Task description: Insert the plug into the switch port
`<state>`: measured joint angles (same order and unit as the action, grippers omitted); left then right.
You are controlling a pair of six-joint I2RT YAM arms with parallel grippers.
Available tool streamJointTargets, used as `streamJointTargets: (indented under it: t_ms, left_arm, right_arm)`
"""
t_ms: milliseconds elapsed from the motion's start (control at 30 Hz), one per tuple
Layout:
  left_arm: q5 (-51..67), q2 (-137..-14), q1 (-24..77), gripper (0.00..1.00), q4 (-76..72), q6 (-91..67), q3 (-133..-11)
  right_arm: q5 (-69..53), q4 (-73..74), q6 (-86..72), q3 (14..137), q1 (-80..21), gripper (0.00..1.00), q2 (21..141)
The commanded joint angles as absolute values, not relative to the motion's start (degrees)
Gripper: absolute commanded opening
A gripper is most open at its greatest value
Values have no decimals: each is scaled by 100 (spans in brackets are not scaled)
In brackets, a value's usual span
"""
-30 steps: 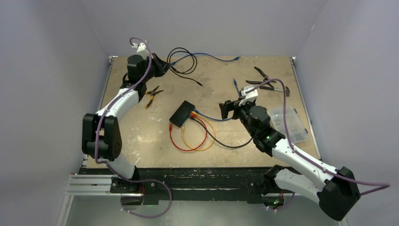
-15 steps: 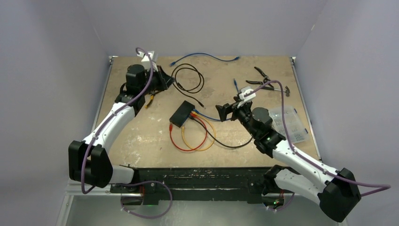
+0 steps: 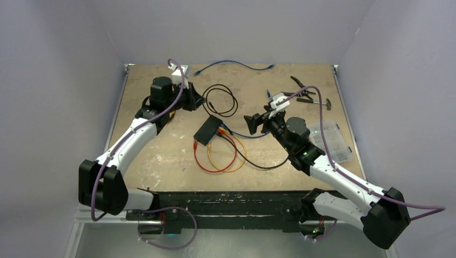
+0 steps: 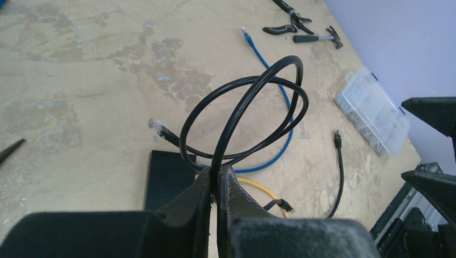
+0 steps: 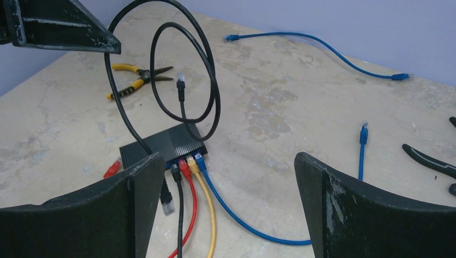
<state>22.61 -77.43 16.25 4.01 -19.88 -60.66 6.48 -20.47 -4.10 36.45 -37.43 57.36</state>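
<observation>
At mid-table, the switch [image 3: 208, 130], flat on the board, socket row turned toward the right arm. Already seated in that row, side by side, four plugged-in leads [image 5: 184, 166]: black, red, yellow, blue, the first three trailing off toward the near edge, the blue toward the right arm.

Just beyond the switch's back edge, up off the table, the left gripper [image 3: 196, 100]. Jaws pinched hard together on the black cable [image 3: 221, 100]. From the left wrist, fingers [image 4: 201, 196] pressed flat with the cable squeezed between, two loops springing up in front.

And there, the plug [image 4: 156, 125]: clear-tipped, at the cable's free end, hanging in the air near the switch's far side. Not touching it, not in any socket. From the right wrist, clear tip pointing upward, the loops curling round behind.

Over on the socket side, the right gripper [image 3: 250, 124]. Jaws wide apart, nothing between them, close to the switch but off it. From its own camera, fingers [image 5: 107, 215] framing the socket row from either side.

Round the edges:
- Yellow-handled pliers [image 5: 134, 80] on the table past the switch.
- A loose red plug [image 5: 112, 168] just beside the box.
- A loose blue cable [image 3: 234, 64] along the far edge.
- A clear parts box [image 3: 328, 140] beside the right arm.
</observation>
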Motion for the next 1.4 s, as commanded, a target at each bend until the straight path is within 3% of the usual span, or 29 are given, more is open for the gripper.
streamJointTargets:
  t_ms: [0,267,633,1033,1367]
  left_arm:
    - [2653,-7511,1801,0,-15,-1892,-5818]
    - [2739,-7469,2334,0,-554,-1822,-5248]
    - [2589,-7586,3065,0,-1571,-2269,-4311]
    - [2451,-7703,3337,0,-1949,-2265,-3617]
    - [2413,-7755,3340,0,-2270,-2374,-3335]
  right_arm:
    - [865,-2017,-426,3943,-3722,90,5647]
    - [1787,-1899,-627,4169,-3719,87,5841]
    - [1107,-1438,-1086,4591,-3399,80,6795]
    - [-296,-1376,-1084,4541,-3313,55,7861]
    - [-1098,-1095,-875,4739,-3313,42,8495]
